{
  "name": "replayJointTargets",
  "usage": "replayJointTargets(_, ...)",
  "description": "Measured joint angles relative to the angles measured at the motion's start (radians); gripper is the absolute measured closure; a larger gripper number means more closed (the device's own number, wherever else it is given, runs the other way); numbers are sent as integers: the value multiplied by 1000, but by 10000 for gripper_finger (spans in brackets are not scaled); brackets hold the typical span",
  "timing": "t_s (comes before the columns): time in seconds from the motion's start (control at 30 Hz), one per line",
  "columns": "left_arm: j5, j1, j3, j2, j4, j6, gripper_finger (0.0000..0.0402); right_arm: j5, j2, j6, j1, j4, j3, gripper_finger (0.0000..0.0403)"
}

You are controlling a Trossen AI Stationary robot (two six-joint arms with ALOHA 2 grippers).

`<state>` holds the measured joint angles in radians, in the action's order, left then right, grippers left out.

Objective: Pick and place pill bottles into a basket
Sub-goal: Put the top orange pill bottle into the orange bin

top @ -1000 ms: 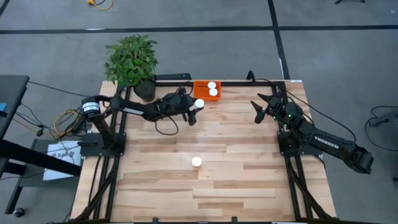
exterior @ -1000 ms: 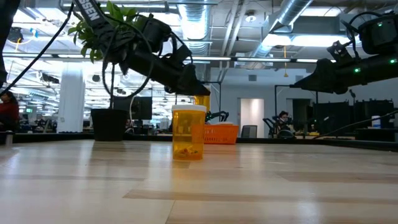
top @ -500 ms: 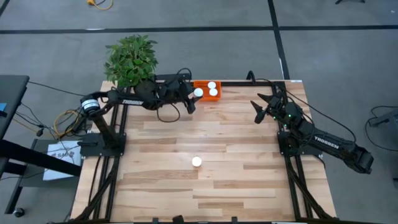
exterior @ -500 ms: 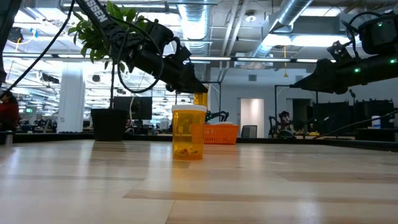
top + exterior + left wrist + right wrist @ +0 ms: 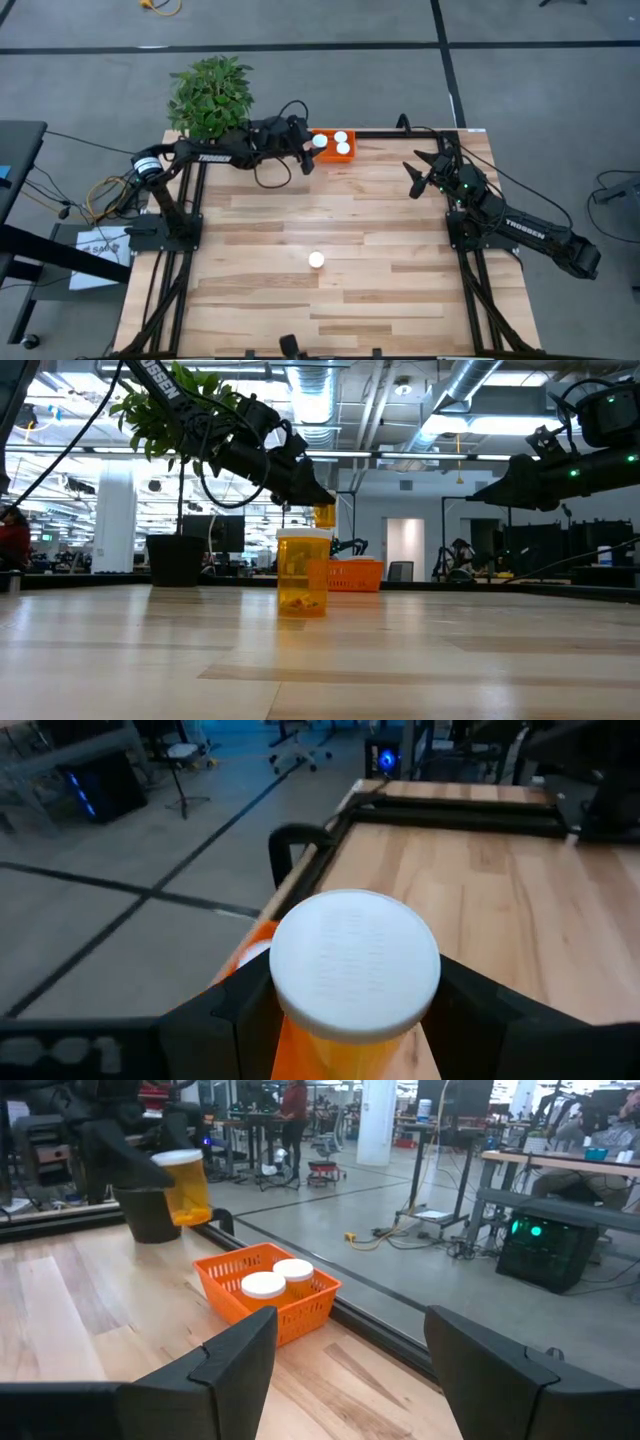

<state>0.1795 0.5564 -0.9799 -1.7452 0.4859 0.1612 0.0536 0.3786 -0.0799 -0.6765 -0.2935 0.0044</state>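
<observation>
Left claw (image 5: pixel 314 152) clamps bottle (image 5: pixel 319 142) upright above basket (image 5: pixel 333 152) edge, clear for dropping | two bottles inside | one on surface (image 5: pixel 400 290) | right claw (image 5: pixel 424 172) spread, idle

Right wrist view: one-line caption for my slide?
Left hand holds a pill bottle above the table beside the orange basket, two bottles inside.

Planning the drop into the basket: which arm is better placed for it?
Left. Its gripper already holds a bottle beside the basket; the right gripper waits open and empty, farther off.
</observation>
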Motion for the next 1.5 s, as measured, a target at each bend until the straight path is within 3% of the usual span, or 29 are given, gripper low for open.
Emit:
replayJointTargets(0.8, 40, 55, -54, -7, 1, 10, 214, 0, 0, -10, 0, 0, 0, 153)
replayJointTargets(1.1, 40, 55, -142, -7, -15, 19, 214, 0, 0, -10, 0, -2, 0, 153)
replayJointTargets(1.5, 32, 87, -360, -7, -258, 44, 214, 0, 0, -25, 0, -2, 0, 153)
